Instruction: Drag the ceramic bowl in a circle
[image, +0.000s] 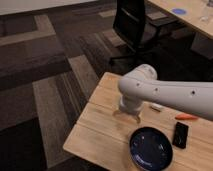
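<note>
An office floor of dark carpet with paler stripes is filling most of the view, and a light wooden counter is jutting into it from the lower right. A second desk is standing far behind the bowl, at the upper right. The robot's thick white arm is reaching in from the right, passing above and behind the bowl. A black office chair is sitting well behind the bowl, on the carpet past the counter's far edge.

The ceramic bowl is lying near the counter's front edge, dark blue, glossy and untouched. The gripper is pointing down at the wood behind and to the left of the bowl, apart from it; its tip is showing below the arm, and the jaws are apart.

A black flat device is lying just beside the bowl on its right. An orange object is lying behind that, and a small white thing is sitting behind the bowl, under the arm.

The dragging is not yet beginning, by my reading. The risks look plain: a wide circle could be pushing the bowl over the near edge, or knocking the black device, and a glossy rim may be slipping from a light hold.
</note>
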